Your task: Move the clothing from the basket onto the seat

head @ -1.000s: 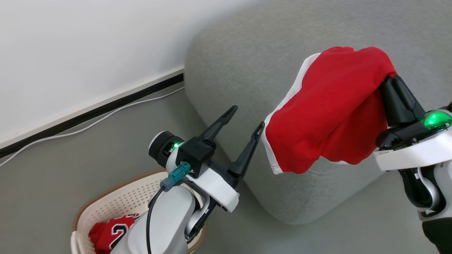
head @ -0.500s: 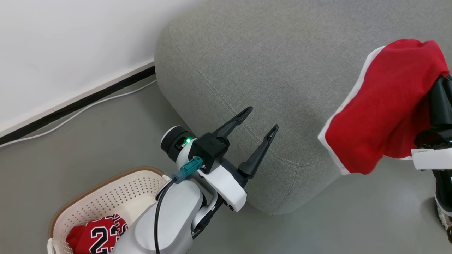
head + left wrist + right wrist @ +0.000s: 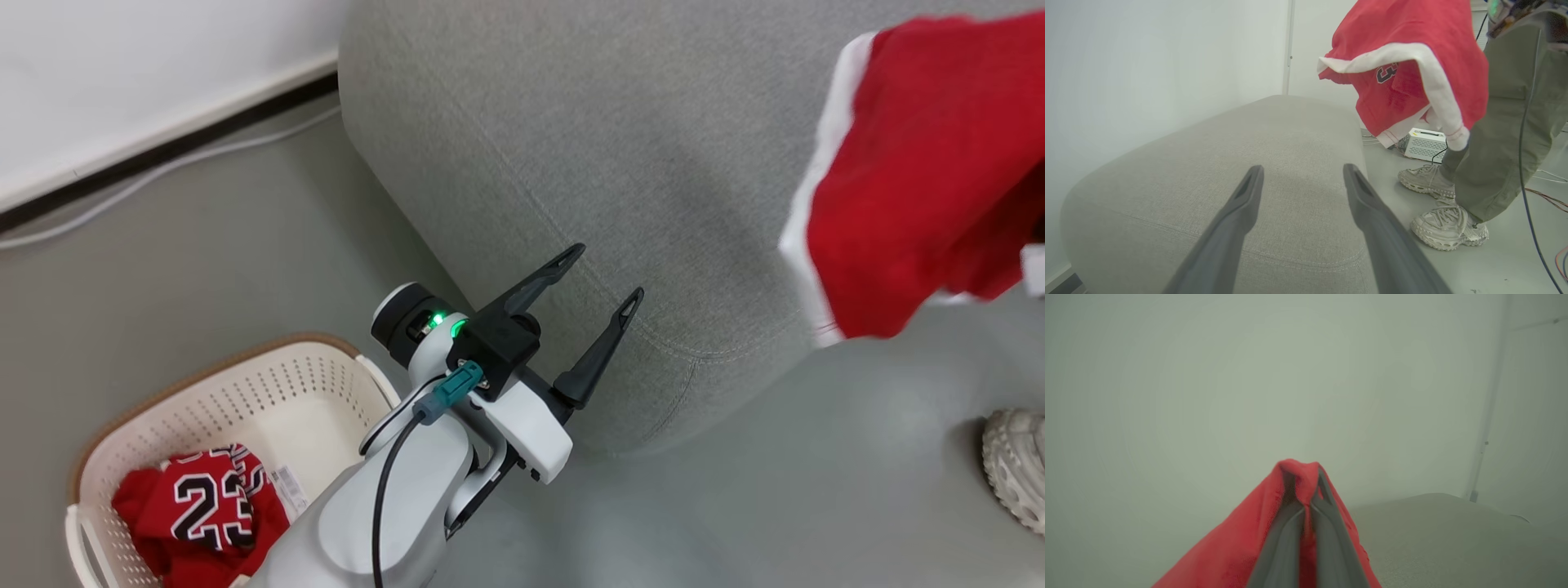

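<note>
The right gripper has its fingers clamped together on a fold of a red garment. The garment hangs in the air at the right of the head view, near the edge of the grey seat. It hangs mostly over the floor beside the cushion. White trim runs down its loose edge.

The left gripper hovers by the seat's rounded corner, fingers wide apart and holding nothing. A second red jersey, numbered 23, lies in the cream basket on the floor at lower left. A person's shoe stands on the floor near the hanging cloth.

The step in hand appears to be carrying the held garment to the seat. To do it well, the right arm should probably travel well in over the cushion, away from the rounded edge, before lowering. That way the loose hem lands on the upholstery rather than sliding to the floor. Lower until most of the cloth rests, then part the fingers and lift straight away so no fold snags. Keep clear of the person's legs.
</note>
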You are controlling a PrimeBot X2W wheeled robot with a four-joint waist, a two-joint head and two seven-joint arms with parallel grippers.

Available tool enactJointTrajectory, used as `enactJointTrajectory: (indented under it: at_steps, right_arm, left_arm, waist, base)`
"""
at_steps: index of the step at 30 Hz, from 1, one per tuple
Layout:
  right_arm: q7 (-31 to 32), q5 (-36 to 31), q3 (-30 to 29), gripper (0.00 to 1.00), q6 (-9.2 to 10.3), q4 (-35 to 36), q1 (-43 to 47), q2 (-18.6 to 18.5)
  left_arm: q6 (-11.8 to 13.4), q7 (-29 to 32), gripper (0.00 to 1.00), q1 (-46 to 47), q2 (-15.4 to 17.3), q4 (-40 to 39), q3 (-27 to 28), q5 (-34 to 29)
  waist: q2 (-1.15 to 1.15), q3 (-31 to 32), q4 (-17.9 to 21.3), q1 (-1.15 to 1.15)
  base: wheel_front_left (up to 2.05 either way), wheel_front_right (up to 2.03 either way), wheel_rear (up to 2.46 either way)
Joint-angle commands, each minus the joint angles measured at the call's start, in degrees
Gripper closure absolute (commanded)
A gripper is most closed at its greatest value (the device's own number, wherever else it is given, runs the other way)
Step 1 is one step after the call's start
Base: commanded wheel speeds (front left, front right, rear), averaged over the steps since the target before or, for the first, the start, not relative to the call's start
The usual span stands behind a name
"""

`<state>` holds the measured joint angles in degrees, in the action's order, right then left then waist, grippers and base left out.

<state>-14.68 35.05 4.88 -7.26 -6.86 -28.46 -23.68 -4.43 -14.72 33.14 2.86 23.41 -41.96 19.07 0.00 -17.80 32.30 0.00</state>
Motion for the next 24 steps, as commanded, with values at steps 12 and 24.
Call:
enactJointTrajectory:
  at_steps: [12, 24]
  right_arm:
    - [-0.32, 0.99, -5.03, 1.00, -0.23, -10.51, -18.21, -9.22]
    - [-0.32, 0.53, -6.39, 1.00, -0.23, -20.98, -29.91, -18.24]
  left_arm:
    - [5.21, -0.28, 0.00, 10.76, 0.02, 0.22, -7.06, -2.94]
    - [10.13, -0.28, 0.00, 16.74, 0.02, -0.88, -15.60, -0.63]
  waist:
    - [0.00, -19.36, -4.74, 0.00]
    - [0.00, -29.71, -11.51, 0.00]
  base:
    - [0.00, 0.00, 0.00]
    - [0.00, 0.00, 0.00]
